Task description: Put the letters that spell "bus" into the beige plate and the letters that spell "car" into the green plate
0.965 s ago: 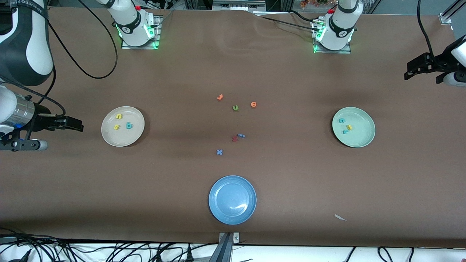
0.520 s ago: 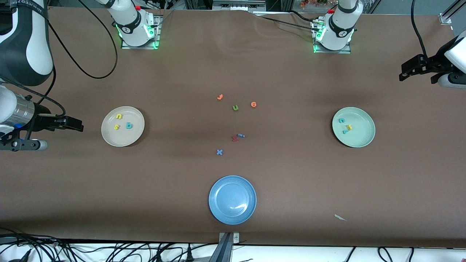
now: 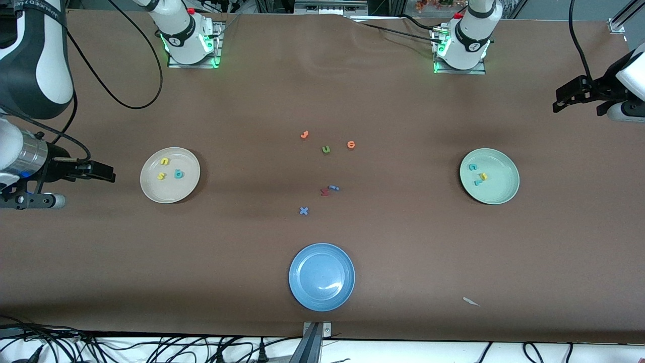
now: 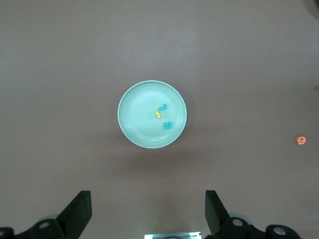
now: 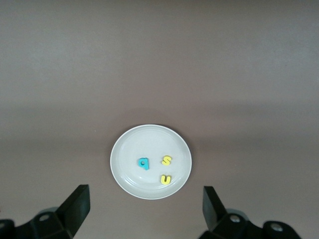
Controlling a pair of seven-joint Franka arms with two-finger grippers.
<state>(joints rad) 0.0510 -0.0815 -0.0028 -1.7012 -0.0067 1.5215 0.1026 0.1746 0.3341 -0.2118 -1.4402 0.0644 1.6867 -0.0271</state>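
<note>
The beige plate (image 3: 171, 194) (image 5: 129, 174) lies toward the right arm's end and holds a yellow "u" (image 3: 164, 161), a yellow "s" (image 3: 160, 176) and a teal "b" (image 3: 178, 174). The green plate (image 3: 504, 176) (image 4: 137, 114) lies toward the left arm's end with a teal "c" (image 3: 472, 167), a yellow "a" (image 3: 482, 176) and a teal "r" (image 3: 477, 182) in it. My right gripper (image 3: 108, 175) (image 5: 144, 204) hangs open and empty over bare table beside the beige plate. My left gripper (image 3: 558, 105) (image 4: 147, 199) is open and empty over bare table beside the green plate.
Loose letters lie mid-table: two orange ones (image 3: 304, 134) (image 3: 350, 144), an olive "u" (image 3: 326, 149), a red one (image 3: 324, 192), a blue "i" (image 3: 333, 188) and a blue "x" (image 3: 303, 210). A blue plate (image 3: 321, 297) sits nearest the front camera. A white scrap (image 3: 471, 301) lies near the front edge.
The left gripper has drifted a little toward the green plate and then stopped. The right arm has not moved.
</note>
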